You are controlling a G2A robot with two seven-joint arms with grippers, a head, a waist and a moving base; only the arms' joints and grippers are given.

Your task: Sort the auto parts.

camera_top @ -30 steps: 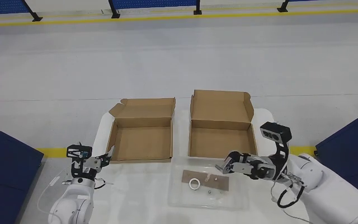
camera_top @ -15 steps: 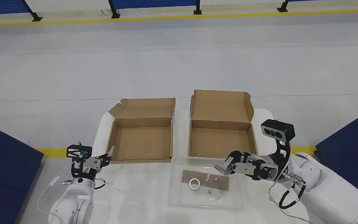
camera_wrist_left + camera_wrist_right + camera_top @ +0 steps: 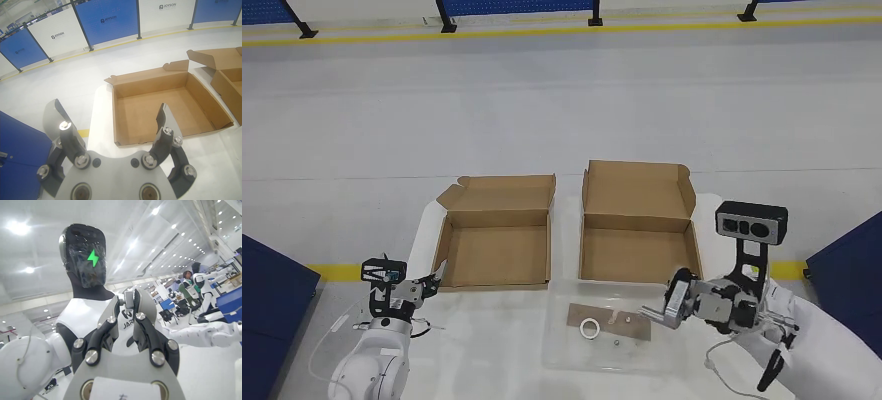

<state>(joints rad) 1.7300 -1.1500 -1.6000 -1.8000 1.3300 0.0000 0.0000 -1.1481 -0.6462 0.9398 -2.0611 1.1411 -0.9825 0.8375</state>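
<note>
The right gripper (image 3: 126,301) is closed on a small grey metal part (image 3: 129,303). In the top view it is in the lower right of the frame, over the right side of a clear tray (image 3: 567,355). In the tray lie a brown cardboard strip (image 3: 580,312), a white ring (image 3: 590,327) and a few tiny parts (image 3: 616,341). Above the tray in the frame stand two open cardboard boxes, the left box (image 3: 497,255) and the right box (image 3: 637,255). The left gripper (image 3: 109,109) has its jaws wide apart and holds nothing. It is in the lower left, beside the left box.
</note>
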